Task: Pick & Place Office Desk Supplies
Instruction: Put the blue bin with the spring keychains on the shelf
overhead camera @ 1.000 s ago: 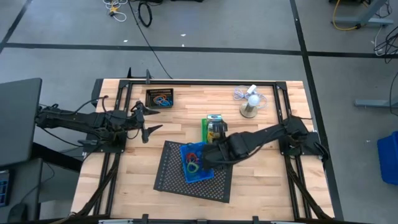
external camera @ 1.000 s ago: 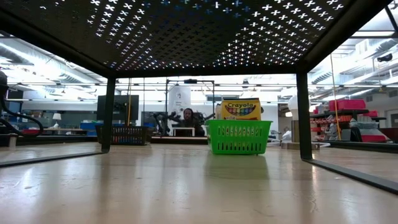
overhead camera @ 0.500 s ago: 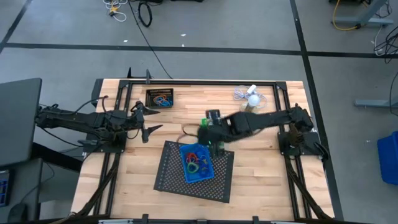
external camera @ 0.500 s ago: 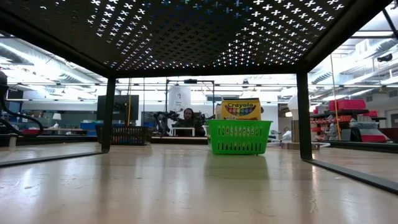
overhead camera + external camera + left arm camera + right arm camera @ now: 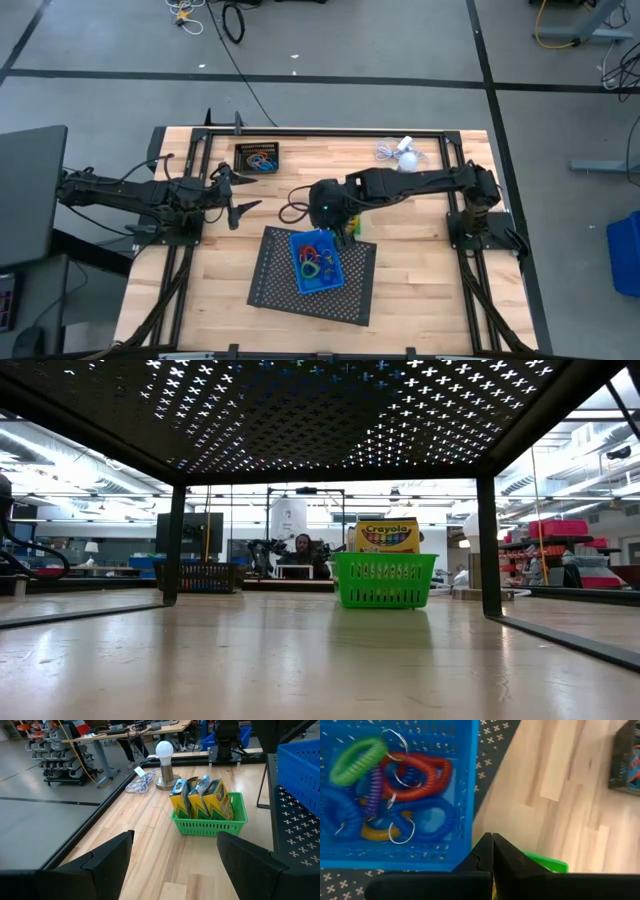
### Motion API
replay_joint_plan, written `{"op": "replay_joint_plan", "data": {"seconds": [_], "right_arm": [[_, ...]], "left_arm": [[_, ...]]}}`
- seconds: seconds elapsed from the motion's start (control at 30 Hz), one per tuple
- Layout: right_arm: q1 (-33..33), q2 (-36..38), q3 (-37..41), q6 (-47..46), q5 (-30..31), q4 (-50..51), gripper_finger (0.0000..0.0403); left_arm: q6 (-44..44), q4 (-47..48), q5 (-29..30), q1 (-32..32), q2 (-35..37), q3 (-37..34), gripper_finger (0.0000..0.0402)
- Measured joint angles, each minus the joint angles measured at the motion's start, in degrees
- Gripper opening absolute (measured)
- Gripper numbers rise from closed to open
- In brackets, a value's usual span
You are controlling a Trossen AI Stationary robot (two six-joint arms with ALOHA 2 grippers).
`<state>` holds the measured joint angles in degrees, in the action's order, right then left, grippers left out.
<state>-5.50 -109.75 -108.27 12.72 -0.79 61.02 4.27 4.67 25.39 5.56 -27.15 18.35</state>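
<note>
Above green bin [image 5: 546, 864], right gripper [image 5: 492, 851] jaws clenched, empty; blue bin [image 5: 465, 795] just beside.

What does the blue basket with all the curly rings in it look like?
The small blue plastic basket is a box shape with an open top and little slots along its walls. It sits upright, turned a bit askew, on top of the large flat black mesh tray. Inside lies a tangled heap of curly coil loops in green, red, purple, blue and yellow, some with silver key rings. Nothing grips it; the right claw is shut, off its rim.
</note>
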Motion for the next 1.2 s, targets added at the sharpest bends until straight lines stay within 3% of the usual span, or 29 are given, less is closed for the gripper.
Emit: {"op": "replay_joint_plan", "data": {"seconds": [0.37, 0.67, 0.9, 1.0, 1.2], "right_arm": [[-0.63, 0.0, 0.0, -0.44, -8.71, 1.13, 0.0], [-2.06, 0.0, 0.0, -3.48, -9.49, 2.16, 0.0], [-2.8, 0.02, -2.61, -5.85, 3.31, 5.57, 0.0], [-4.11, 0.04, -4.19, -6.66, 8.22, 7.17, 0.0], [-8.59, 0.04, -5.29, -9.42, 13.75, 8.34, 0.0]], "left_arm": [[-0.37, 0.02, -0.01, 0.02, 0.0, 0.0, 0.0303], [0.28, 0.03, 0.0, 0.0, 0.0, 0.0, 0.0303], [0.36, 0.04, -0.14, 0.01, 0.01, 0.0, 0.0303], [-0.22, -0.09, -5.87, 0.07, 0.01, 0.0, 0.0303], [-4.63, -3.94, -25.94, 0.12, -0.85, 0.02, 0.0303]]}}
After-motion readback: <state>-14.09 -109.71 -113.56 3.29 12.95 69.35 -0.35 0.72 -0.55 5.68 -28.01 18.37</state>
